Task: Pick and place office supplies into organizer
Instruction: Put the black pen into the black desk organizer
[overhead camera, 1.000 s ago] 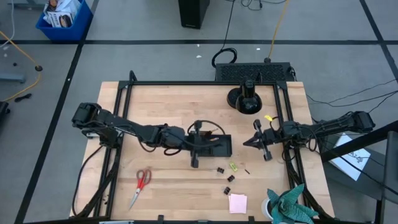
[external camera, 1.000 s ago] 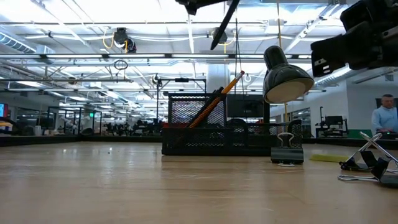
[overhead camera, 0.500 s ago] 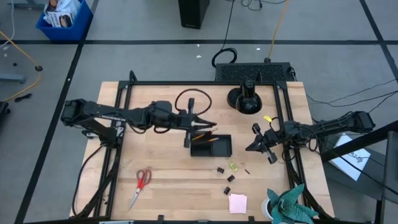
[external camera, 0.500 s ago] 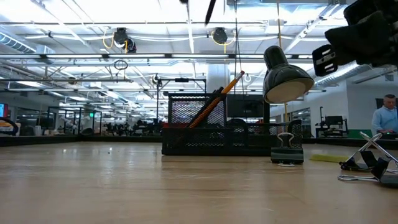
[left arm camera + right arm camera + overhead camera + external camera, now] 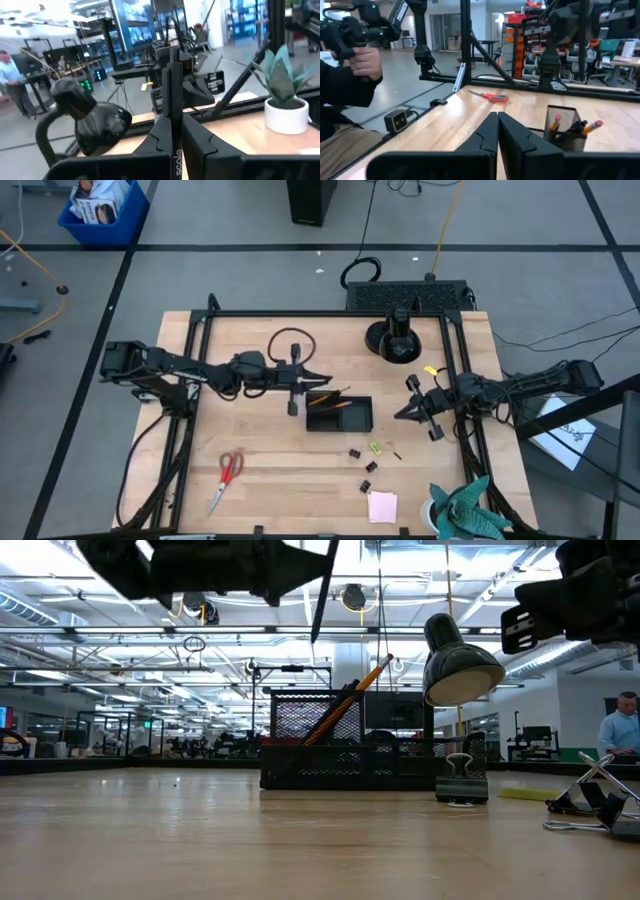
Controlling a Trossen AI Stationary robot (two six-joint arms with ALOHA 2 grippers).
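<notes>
Left gripper (image 5: 318, 377) hangs above the table just beside the mesh organizer (image 5: 339, 414), fingers clamped on a thin black pen (image 5: 322, 592) that points downward. Two orange pencils (image 5: 330, 402) lean inside the organizer. Right gripper (image 5: 411, 397), fingers pressed together on nothing, waits near the table's right side, binder clips (image 5: 355, 452) nearby.
</notes>
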